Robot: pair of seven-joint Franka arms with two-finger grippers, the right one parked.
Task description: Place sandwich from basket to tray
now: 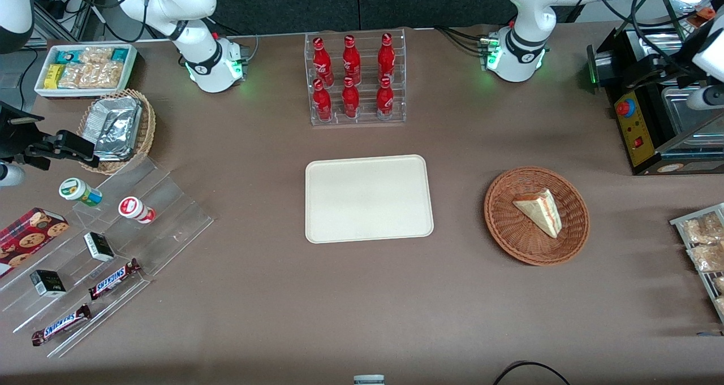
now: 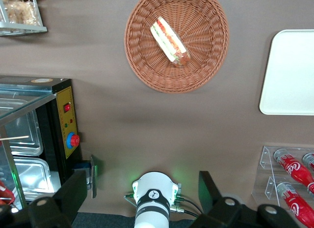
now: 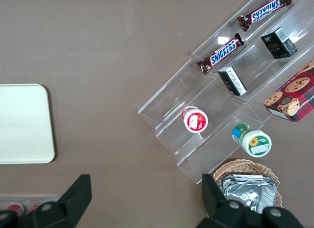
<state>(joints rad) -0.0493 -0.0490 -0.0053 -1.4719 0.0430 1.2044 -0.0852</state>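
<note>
The sandwich [image 1: 540,210], a pale wedge with red and green filling on its cut edge, lies in the round reddish-brown basket [image 1: 509,239]. The cream tray [image 1: 367,198] lies flat and bare at mid-table, beside the basket toward the parked arm's end. My left gripper [image 1: 662,71] hangs high over the table near its own arm's base, farther from the front camera than the basket. In the left wrist view the gripper [image 2: 142,193] is open and empty, its fingers [image 2: 211,188] spread wide. That view also shows the sandwich [image 2: 169,41], the basket [image 2: 147,75] and the tray [image 2: 289,75].
A clear rack of red bottles [image 1: 353,79] stands farther from the front camera than the tray. A black machine [image 1: 650,130] sits to one side of my left gripper. A wire rack of snack packets [image 1: 701,243] lies near the table's edge. A stepped acrylic stand with snacks [image 1: 113,243] lies toward the parked arm's end.
</note>
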